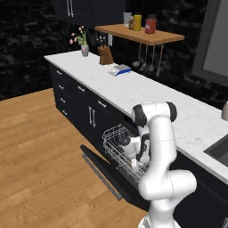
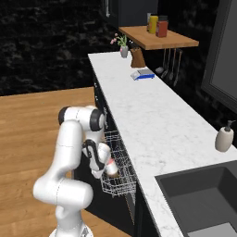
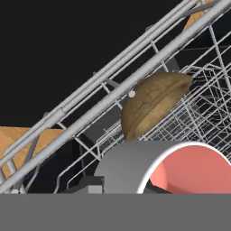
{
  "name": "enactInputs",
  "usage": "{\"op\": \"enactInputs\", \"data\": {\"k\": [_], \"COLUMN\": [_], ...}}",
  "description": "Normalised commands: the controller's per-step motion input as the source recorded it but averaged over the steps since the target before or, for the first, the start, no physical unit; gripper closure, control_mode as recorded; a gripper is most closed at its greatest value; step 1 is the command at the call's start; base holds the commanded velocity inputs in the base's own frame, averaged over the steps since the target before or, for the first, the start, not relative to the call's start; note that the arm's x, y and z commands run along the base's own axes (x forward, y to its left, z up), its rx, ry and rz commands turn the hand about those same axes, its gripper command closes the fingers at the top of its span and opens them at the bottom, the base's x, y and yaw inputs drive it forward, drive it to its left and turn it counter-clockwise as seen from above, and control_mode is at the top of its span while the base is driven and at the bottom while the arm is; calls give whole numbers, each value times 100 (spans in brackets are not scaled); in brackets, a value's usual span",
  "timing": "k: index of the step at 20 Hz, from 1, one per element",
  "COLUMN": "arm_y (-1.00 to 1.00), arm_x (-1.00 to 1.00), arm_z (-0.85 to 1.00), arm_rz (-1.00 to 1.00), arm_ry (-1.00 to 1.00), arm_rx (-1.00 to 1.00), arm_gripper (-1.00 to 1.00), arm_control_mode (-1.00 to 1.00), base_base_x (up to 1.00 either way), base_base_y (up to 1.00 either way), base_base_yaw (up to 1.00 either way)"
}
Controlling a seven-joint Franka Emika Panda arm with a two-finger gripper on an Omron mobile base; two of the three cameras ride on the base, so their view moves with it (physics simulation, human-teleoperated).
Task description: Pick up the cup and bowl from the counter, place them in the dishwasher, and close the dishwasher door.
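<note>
Inside the pulled-out white wire rack point(image 1: 116, 144) of the dishwasher point(image 1: 129, 153), the arm reaches down with its gripper point(image 2: 107, 170) low among the wires. In the hand view the cup point(image 3: 171, 169) sits close against the camera at the 6 o'clock edge, grey-white wall outside, red inside, mouth turned toward 3 o'clock. The right base view shows a red-and-white patch of it at the gripper's end, so the cup appears held; how wide the fingers stand cannot be told, as they are hidden behind the cup.

The bowl point(image 3: 151, 104) lies in the rack just beyond the cup, toward 12 o'clock in the hand view, tilted on edge with its tan-brown underside facing the camera, leaning by a thick rack bar. Whether cup and bowl touch cannot be told.

The dishwasher door point(image 1: 100, 169) hangs open, dropped toward the wooden floor point(image 1: 40, 160), its grey bar handle point(image 1: 101, 177) along the outer edge.

On the tabletop point(image 1: 133, 89), toward 12 o'clock in the left base view, stand a flower vase point(image 1: 84, 50), a knife block point(image 1: 106, 55) and a small blue-and-white object point(image 1: 119, 70). A soap-pump bottle point(image 2: 224, 137) stands near the sink point(image 2: 203, 199).
</note>
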Motion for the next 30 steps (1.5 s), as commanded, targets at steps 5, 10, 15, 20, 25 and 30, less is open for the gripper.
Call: {"op": "enactInputs", "data": {"k": [5,10,15,20,25,30], "arm_y": [-4,-8,19,61,78,0], "arm_x": [0,0,-27,-61,-19,43], "arm_z": [-45,-26,32,35,-23,-37], "arm_rz": [10,8,5,5,16,21], "arm_ry": [0,0,-6,-7,14,26], "arm_rx": [0,0,0,-3,-11,-6], "arm_gripper": [-100,-100,-100,-100,-100,-100], "arm_control_mode": [-100,-100,-100,-100,-100,-100], "base_base_x": [0,0,0,0,0,0], "base_base_y": [0,0,0,0,0,0], "base_base_yaw": [0,0,0,0,0,0]}}
